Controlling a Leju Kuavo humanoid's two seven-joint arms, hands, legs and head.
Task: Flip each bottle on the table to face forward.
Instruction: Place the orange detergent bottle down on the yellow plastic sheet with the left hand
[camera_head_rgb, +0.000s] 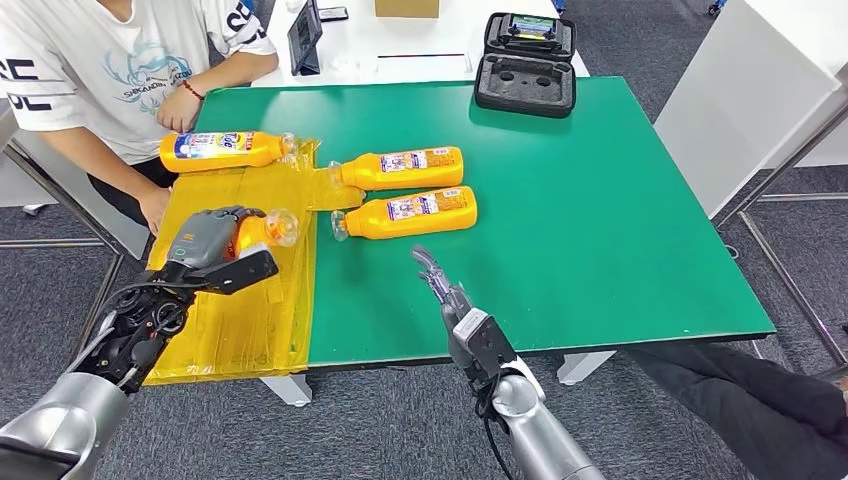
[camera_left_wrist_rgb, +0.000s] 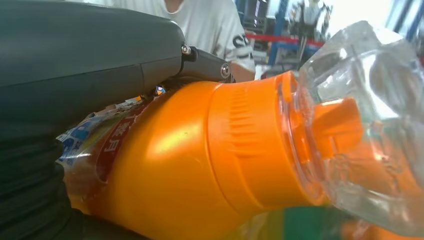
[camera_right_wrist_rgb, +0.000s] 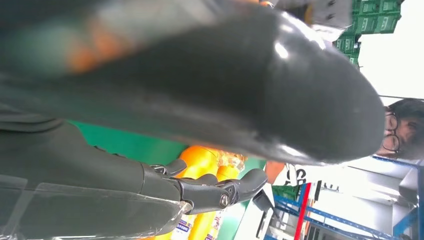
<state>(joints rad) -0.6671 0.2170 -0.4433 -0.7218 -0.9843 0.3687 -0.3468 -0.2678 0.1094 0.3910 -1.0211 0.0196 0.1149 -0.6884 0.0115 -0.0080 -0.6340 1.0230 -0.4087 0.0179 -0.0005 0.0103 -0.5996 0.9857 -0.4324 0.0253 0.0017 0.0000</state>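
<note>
My left hand (camera_head_rgb: 208, 243) grips an orange bottle (camera_head_rgb: 262, 230) with a clear cap over the yellow taped patch (camera_head_rgb: 250, 310) at the table's left; close up, the bottle (camera_left_wrist_rgb: 200, 155) lies against my thumb. Three more orange bottles lie on their sides: one at the far left (camera_head_rgb: 225, 150), one in the middle (camera_head_rgb: 405, 167), one just in front of it (camera_head_rgb: 415, 212). My right hand (camera_head_rgb: 440, 280) hovers open over the green table (camera_head_rgb: 600, 220), a little nearer me than the front bottle; its dark fingers (camera_right_wrist_rgb: 210, 192) are spread with nothing in them.
A person in a white T-shirt (camera_head_rgb: 110, 70) sits at the far left, one hand (camera_head_rgb: 178, 112) beside the far-left bottle. A black foam case (camera_head_rgb: 527, 62) lies open at the table's back edge. A white partition (camera_head_rgb: 740, 90) stands to the right.
</note>
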